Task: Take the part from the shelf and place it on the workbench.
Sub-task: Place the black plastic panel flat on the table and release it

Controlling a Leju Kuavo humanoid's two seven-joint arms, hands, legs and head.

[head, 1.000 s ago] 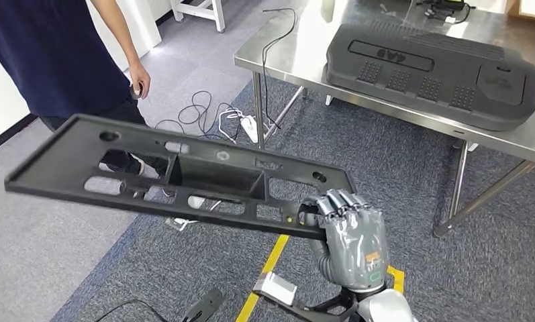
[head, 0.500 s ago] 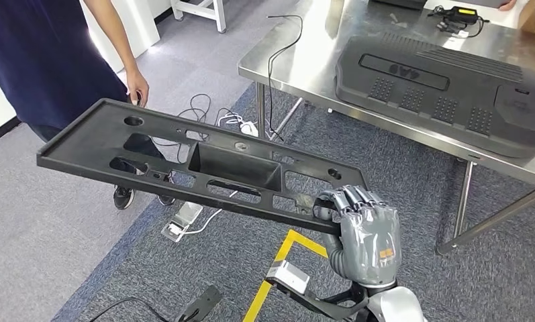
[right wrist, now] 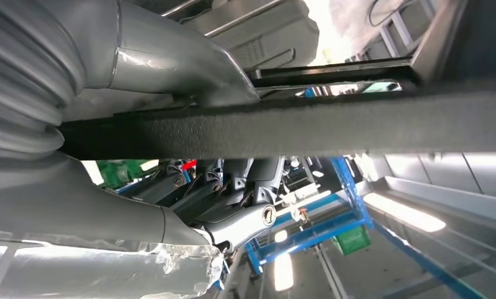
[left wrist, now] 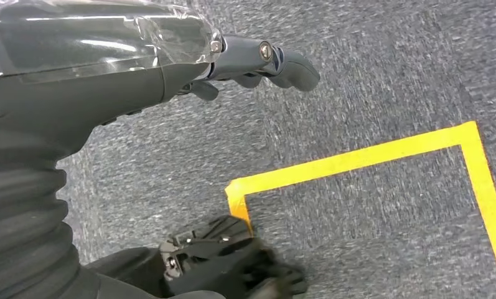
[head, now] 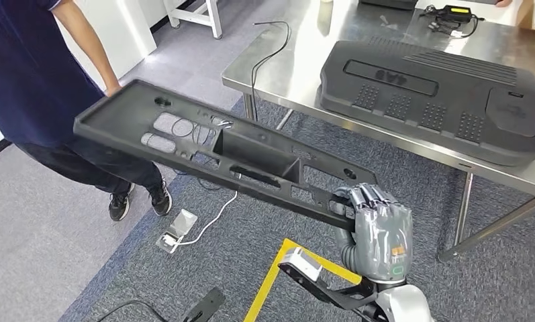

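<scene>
The part (head: 217,151) is a long black plastic panel with cut-outs and a box-shaped recess. My right hand (head: 378,231) grips its near end from below and holds it in the air, slanting up to the left. Its far end reaches close to a person (head: 29,80). The steel workbench (head: 284,60) stands beyond and to the right of the part. In the right wrist view the part's dark edge (right wrist: 295,131) runs across between my thumb and fingers (right wrist: 233,180). My left hand (left wrist: 233,56) hangs over the carpet and holds nothing, its fingers loosely apart.
A large black moulded cover (head: 432,87) takes up much of the workbench top, with cables at its back edge. The person in dark blue stands at the left. A white cable with a plug block (head: 177,228) and yellow floor tape (head: 271,282) lie on the grey carpet.
The view has shifted as I move. The part in my right hand has swung so that its far end is higher and closer to the workbench corner.
</scene>
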